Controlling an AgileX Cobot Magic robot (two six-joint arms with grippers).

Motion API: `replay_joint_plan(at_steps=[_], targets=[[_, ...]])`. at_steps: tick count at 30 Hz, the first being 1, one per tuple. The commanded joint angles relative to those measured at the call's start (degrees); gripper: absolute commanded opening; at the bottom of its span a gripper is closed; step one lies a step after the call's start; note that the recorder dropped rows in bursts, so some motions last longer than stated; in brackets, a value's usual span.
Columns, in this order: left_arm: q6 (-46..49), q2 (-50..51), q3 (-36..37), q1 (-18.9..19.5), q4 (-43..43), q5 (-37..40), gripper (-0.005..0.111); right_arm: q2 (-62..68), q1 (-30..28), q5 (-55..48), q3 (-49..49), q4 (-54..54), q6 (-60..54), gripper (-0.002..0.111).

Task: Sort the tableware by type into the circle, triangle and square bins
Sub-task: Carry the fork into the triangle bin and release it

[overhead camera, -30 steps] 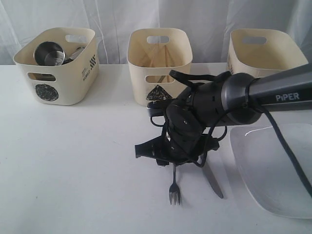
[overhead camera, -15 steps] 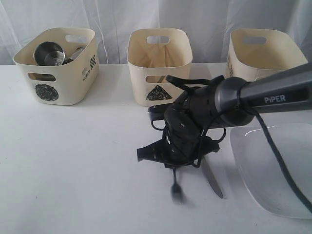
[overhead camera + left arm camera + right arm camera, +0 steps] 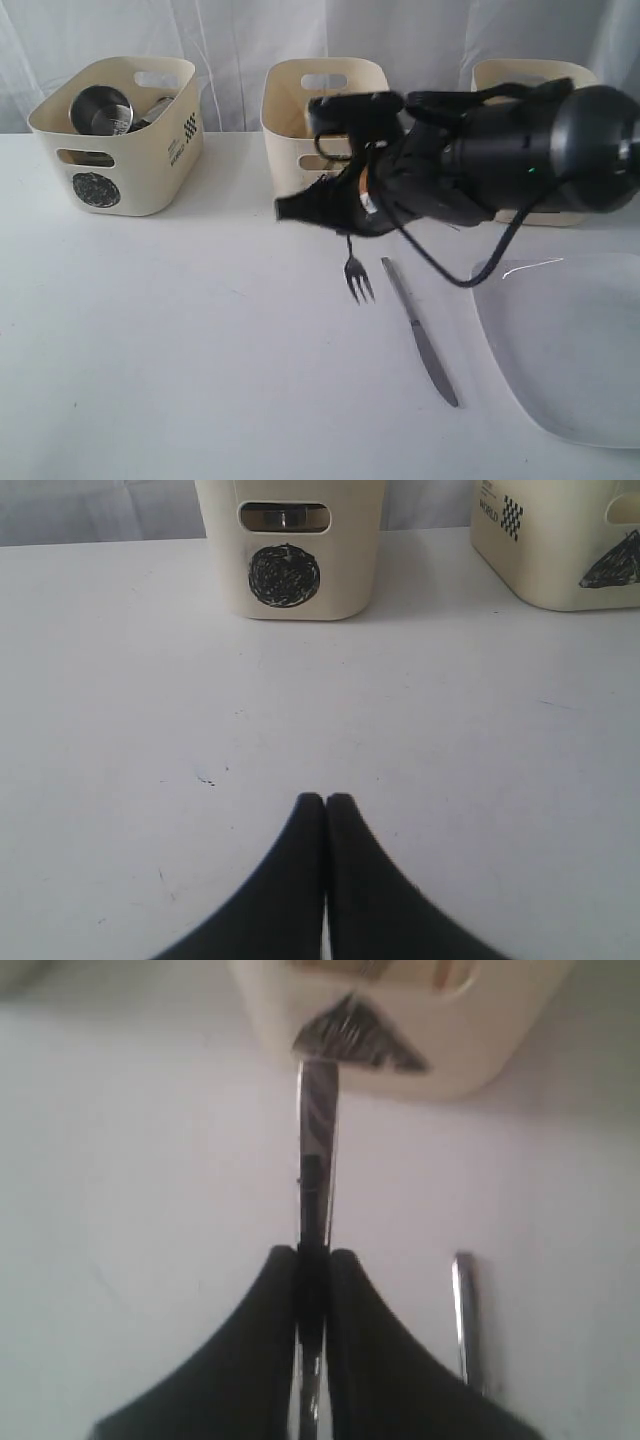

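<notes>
My right gripper (image 3: pixel 349 236) (image 3: pixel 312 1252) is shut on the handle of a metal fork (image 3: pixel 358 279) (image 3: pixel 318 1120). The fork hangs tines-down above the table, in front of the triangle bin (image 3: pixel 325 105) (image 3: pixel 440 1050). A knife (image 3: pixel 421 333) (image 3: pixel 462 1305) lies flat on the table just right of the fork. The large white plate (image 3: pixel 570 345) rests at the front right. The circle bin (image 3: pixel 120 140) (image 3: pixel 300 550) at the back left holds a steel cup (image 3: pixel 100 108). My left gripper (image 3: pixel 326 798) is shut and empty, low over bare table facing the circle bin.
A third cream bin (image 3: pixel 530 75) stands at the back right, mostly hidden behind my right arm, its mark not visible. A white curtain hangs behind the bins. A corner of the triangle bin (image 3: pixel 560 550) shows in the left wrist view.
My right gripper closed on the fork and lifted it off the table. It carried the fork up and back towards the triangle bin. The knife stayed put.
</notes>
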State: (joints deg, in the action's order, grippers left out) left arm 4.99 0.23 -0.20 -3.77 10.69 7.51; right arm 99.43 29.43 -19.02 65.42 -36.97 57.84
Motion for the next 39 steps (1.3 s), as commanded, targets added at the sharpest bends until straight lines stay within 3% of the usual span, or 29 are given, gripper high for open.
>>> replay_joint_plan(at_steps=[1, 3, 7, 15, 28, 34, 39], targets=[[0.00, -0.23, 0.20, -0.25, 0.30, -0.24, 0.000, -2.61, -9.08, 6.58, -0.15, -19.71, 29.65, 0.000], [0.00, -0.23, 0.20, -0.25, 0.30, -0.24, 0.000, -2.61, -12.76, 15.37, 1.15, -24.77, 34.86, 0.000], [0.00, -0.23, 0.20, -0.25, 0.30, -0.24, 0.000, 0.09, -16.02, 23.28, 8.74, -24.53, 32.75, 0.000], [0.00, -0.23, 0.20, -0.25, 0.30, -0.24, 0.000, 15.40, -16.27, 22.79, 27.73, -24.53, 28.05, 0.000], [0.00, -0.23, 0.20, -0.25, 0.30, -0.24, 0.000, 29.31, -16.27, 18.51, 41.36, -24.53, 20.28, 0.000], [0.00, -0.23, 0.20, -0.25, 0.30, -0.24, 0.000, 29.03, -16.27, 18.24, 41.36, -24.53, 16.93, 0.020], [0.00, -0.23, 0.20, -0.25, 0.30, -0.24, 0.000, 25.33, -15.23, 9.53, 41.11, -24.26, 12.41, 0.030]])
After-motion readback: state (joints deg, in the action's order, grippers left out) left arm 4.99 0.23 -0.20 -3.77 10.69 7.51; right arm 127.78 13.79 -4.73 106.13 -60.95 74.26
